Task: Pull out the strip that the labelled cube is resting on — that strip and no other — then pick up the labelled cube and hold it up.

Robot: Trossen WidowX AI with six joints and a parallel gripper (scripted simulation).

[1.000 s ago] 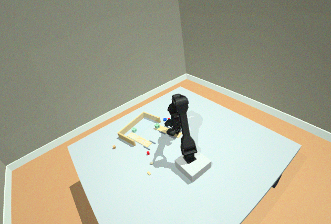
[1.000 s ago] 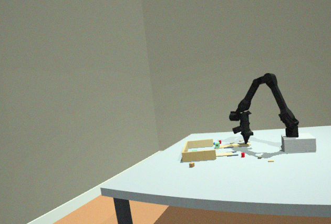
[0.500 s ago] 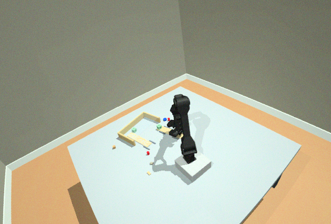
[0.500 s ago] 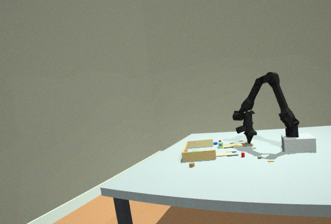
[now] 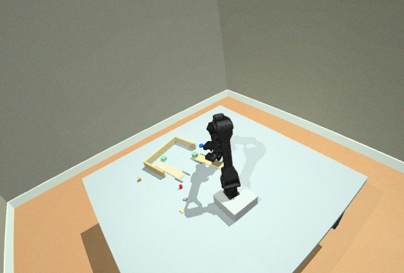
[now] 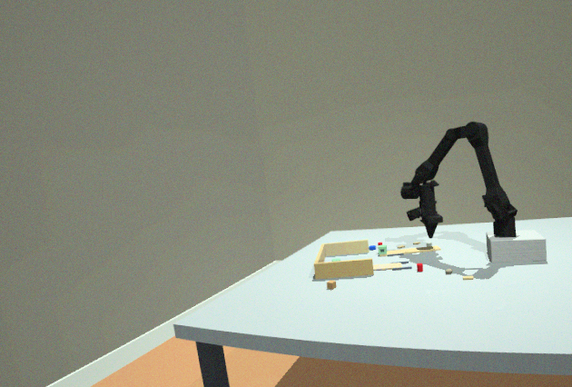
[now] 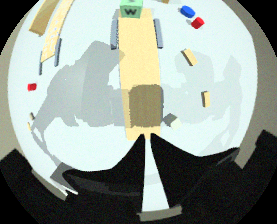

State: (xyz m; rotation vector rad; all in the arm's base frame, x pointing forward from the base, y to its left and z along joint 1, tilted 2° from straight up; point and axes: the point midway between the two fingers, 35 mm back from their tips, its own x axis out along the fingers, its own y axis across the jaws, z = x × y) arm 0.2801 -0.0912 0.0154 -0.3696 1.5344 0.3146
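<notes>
The labelled cube (image 5: 194, 154) (image 6: 382, 249) (image 7: 131, 10) is green with a "W" on it. It rests on the far end of a tan strip (image 5: 213, 163) (image 6: 408, 250) (image 7: 139, 55) that lies between two grey rails, outside the tray's open side. The strip's near end carries a darker brown tab (image 7: 145, 105). My gripper (image 5: 210, 157) (image 6: 430, 235) (image 7: 146, 136) hangs a little above that near end, pointing down. Its fingers are nearly together with only a thin gap, and nothing is between them.
A three-walled wooden tray (image 5: 183, 140) (image 6: 343, 269) holds a second green cube (image 5: 163, 157) (image 6: 336, 260) beside a second strip (image 5: 170, 169) (image 6: 387, 266) (image 7: 51, 37). Blue (image 7: 188, 10) and red (image 7: 197, 22) (image 5: 180, 186) bits and small tan blocks (image 7: 190, 57) lie about. The arm's base (image 5: 236, 206) is nearby.
</notes>
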